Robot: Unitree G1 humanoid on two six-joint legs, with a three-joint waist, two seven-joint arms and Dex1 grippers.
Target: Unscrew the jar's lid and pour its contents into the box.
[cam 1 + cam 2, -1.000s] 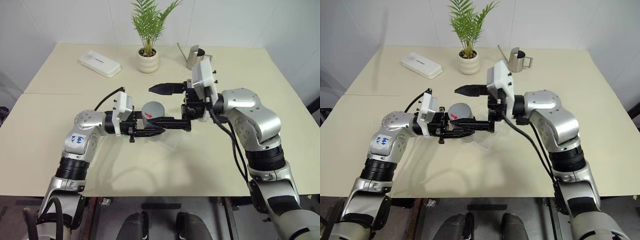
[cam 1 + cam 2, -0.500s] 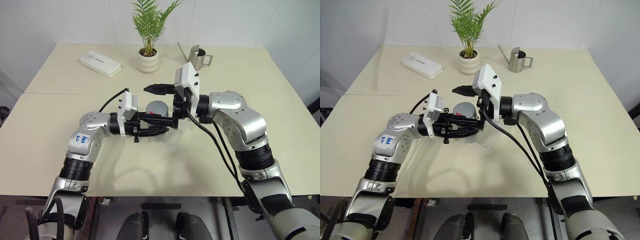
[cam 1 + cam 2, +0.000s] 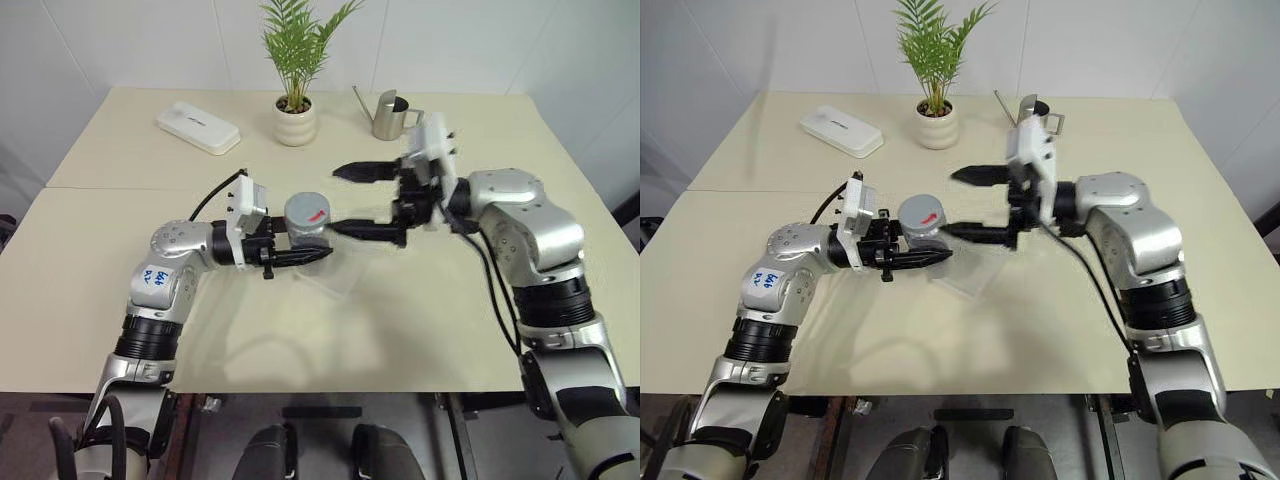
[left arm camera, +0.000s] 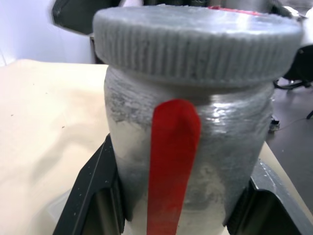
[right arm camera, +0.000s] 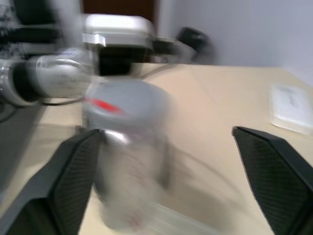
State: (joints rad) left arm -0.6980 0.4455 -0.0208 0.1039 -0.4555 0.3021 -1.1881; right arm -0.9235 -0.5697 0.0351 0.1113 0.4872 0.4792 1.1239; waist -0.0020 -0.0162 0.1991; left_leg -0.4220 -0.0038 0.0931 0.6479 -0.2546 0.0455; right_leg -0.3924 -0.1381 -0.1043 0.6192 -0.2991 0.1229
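We see left gripper [image 3: 300,256] clamped on jar [image 3: 306,238] at frame centre, held above box [image 3: 330,280]. Lid [image 3: 307,212] on, not unscrewed. Right gripper [image 3: 352,202] spread wide beside lid, gripping nothing. Left to do, we judge: unscrewing, pouring.

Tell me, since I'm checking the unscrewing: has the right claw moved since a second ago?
Yes. The right claw, open, has drawn back from the lid toward the robot's right, nearer the steel can.
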